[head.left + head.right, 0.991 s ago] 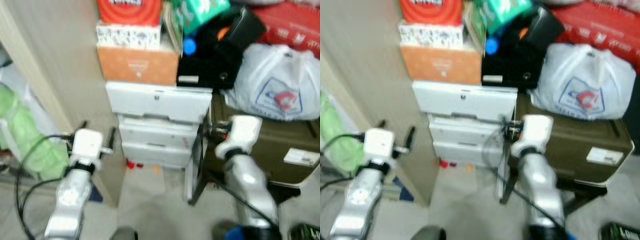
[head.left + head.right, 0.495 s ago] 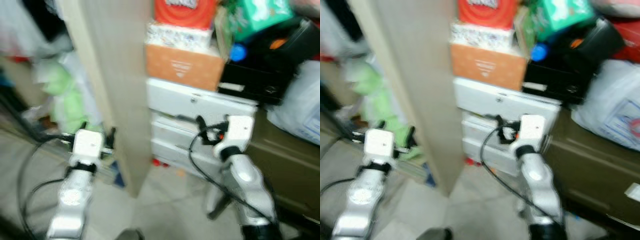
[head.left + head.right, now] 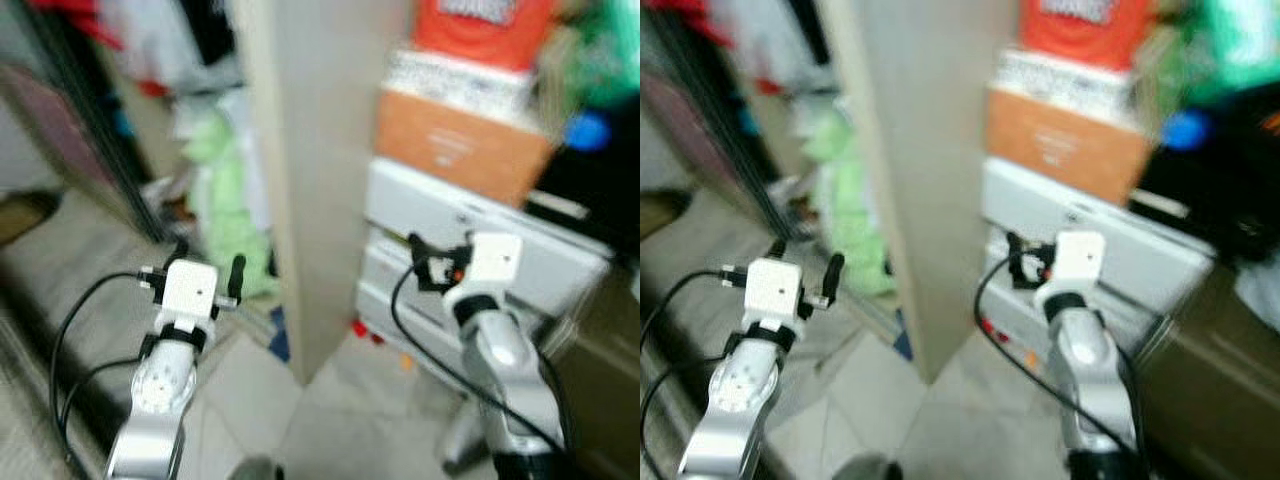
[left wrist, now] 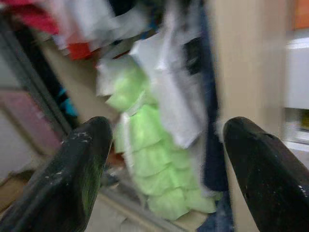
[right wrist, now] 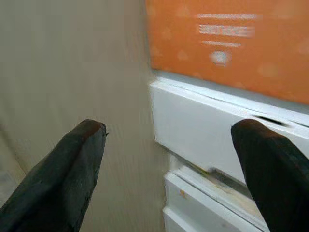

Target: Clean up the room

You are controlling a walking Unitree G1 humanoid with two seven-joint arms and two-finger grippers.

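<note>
Everything is blurred by motion. My left gripper (image 3: pixel 208 264) is held out at waist height, open and empty, facing a heap of pale green ruffled cloth (image 4: pixel 154 159) and white and dark garments (image 4: pixel 174 96) in a closet. My right gripper (image 5: pixel 169 164) is open with nothing between its fingers, close to a white drawer unit (image 5: pixel 207 125) under an orange box (image 5: pixel 227 43). A tall beige panel (image 3: pixel 320 150) stands between the two arms.
Boxes are stacked on the drawers (image 3: pixel 420 220), with a red one on top (image 3: pixel 490 25). Small red bits (image 3: pixel 362 330) lie on the pale floor by the drawers. A blue item (image 3: pixel 280 345) sits at the panel's foot. A dark door track (image 3: pixel 90 150) runs along the left.
The camera has swung left: the drawers, boxes and bags slid right and the closet with the green cloth came into view. Both arms keep the same raised pose, grippers open.
</note>
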